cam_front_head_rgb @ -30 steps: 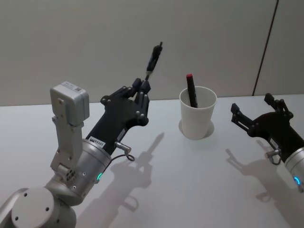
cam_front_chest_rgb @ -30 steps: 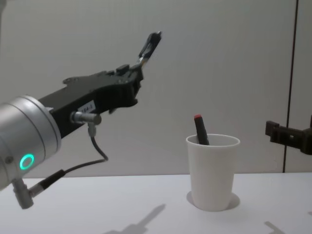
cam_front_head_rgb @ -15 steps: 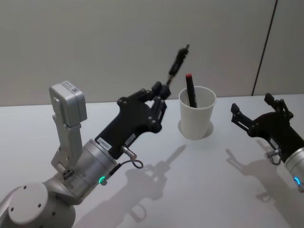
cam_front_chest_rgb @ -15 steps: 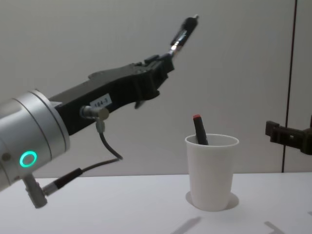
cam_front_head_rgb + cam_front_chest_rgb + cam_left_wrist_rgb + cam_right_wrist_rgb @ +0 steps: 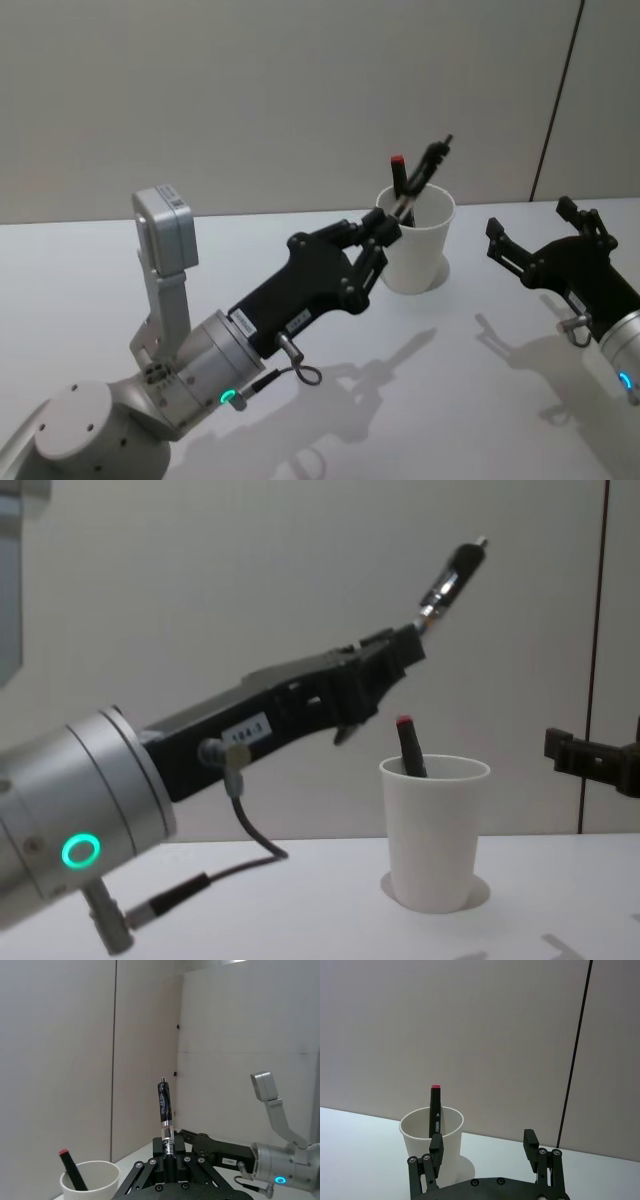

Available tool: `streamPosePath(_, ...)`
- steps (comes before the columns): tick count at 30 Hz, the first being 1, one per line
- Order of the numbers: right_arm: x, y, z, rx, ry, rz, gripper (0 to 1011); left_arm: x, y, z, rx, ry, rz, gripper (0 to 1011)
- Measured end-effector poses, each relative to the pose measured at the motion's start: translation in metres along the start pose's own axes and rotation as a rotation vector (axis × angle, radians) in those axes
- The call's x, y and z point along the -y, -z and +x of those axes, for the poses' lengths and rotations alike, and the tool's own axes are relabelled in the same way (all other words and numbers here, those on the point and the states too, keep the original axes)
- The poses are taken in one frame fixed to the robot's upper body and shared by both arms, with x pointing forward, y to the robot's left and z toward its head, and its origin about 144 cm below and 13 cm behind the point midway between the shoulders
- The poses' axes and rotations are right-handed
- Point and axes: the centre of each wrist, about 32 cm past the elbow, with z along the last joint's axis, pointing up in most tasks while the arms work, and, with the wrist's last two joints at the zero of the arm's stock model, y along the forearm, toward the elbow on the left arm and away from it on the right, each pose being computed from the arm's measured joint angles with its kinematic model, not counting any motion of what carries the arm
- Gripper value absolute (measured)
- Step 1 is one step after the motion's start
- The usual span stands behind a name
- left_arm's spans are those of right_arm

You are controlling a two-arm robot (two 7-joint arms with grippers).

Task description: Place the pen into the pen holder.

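The left gripper (image 5: 385,228) reaches toward one o'clock, its fingers pinching the lower end of the black pen (image 5: 428,165), which slants above the white paper cup (image 5: 412,262). The right gripper (image 5: 483,1139), fingers spread, hangs at the cup's four o'clock. A red-capped marker (image 5: 399,178) leans inside the cup.

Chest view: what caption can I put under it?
Left gripper holds a pen high above the white cup, which has a red-tipped marker inside.
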Motion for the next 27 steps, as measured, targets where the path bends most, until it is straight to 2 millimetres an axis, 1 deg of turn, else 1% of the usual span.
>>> streamPosePath(13,0.000,0.000,0.000,0.000,0.000,0.000,1001,0.003,0.013,0.002,-0.050,0.051,0.020,128)
streamPosePath(27,0.000,0.000,0.000,0.000,0.000,0.000,1001,0.007,0.020,0.002,-0.015,0.040,0.059,128)
